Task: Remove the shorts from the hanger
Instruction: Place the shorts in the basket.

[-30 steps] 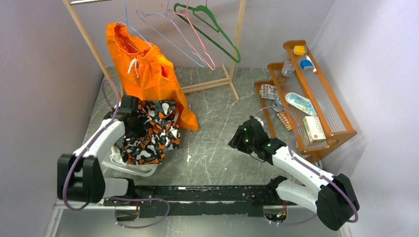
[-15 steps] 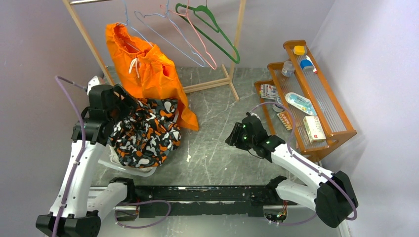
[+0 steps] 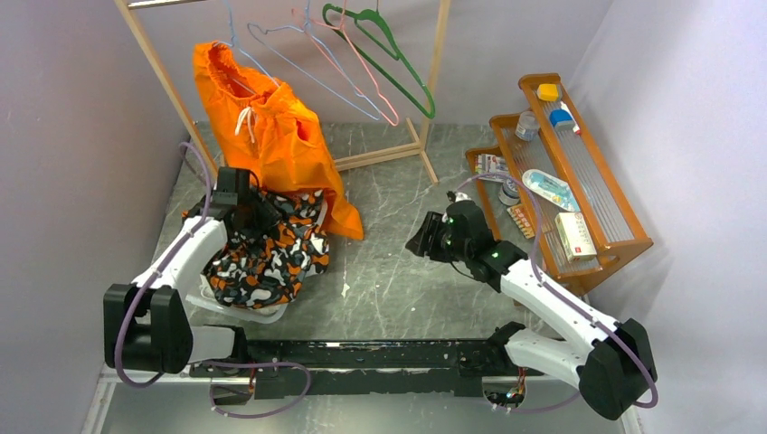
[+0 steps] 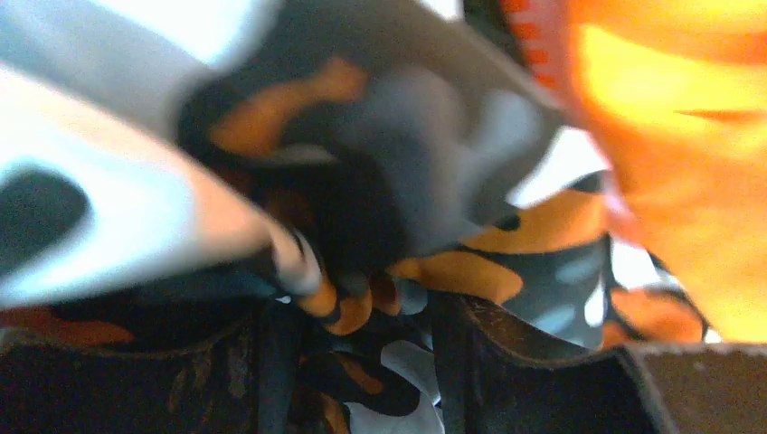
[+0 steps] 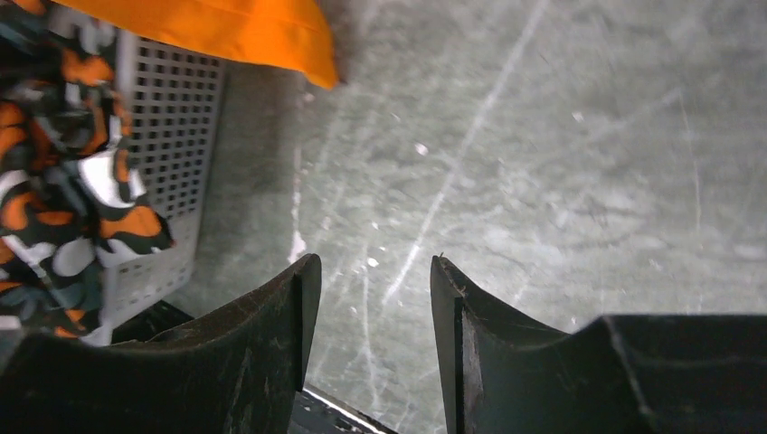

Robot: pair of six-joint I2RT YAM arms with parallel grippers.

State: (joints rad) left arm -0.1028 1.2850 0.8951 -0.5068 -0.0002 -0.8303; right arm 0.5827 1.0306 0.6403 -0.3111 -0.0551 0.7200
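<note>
The bright orange shorts (image 3: 271,136) hang on a wire hanger (image 3: 228,32) at the left end of the wooden rack (image 3: 163,77), their lower hem draped down to the table. My left gripper (image 3: 258,210) is low, just below the shorts' hem, pressed into a black, orange and white patterned garment (image 3: 267,258). In the left wrist view its jaws (image 4: 357,312) stand apart with that patterned fabric bunched between them, and the shorts (image 4: 687,181) glow at the right. My right gripper (image 3: 423,242) hovers open over the bare table, with nothing between its fingers (image 5: 373,271).
The patterned garment lies in a white perforated basket (image 3: 240,312) by the left arm. Empty blue (image 3: 307,63), pink (image 3: 362,77) and green (image 3: 398,59) hangers hang on the rack. A wooden shelf (image 3: 579,181) with small items stands at the right.
The left arm rose with its jaws opening, then dropped back onto the patterned garment. The right gripper edged slightly up and left.
</note>
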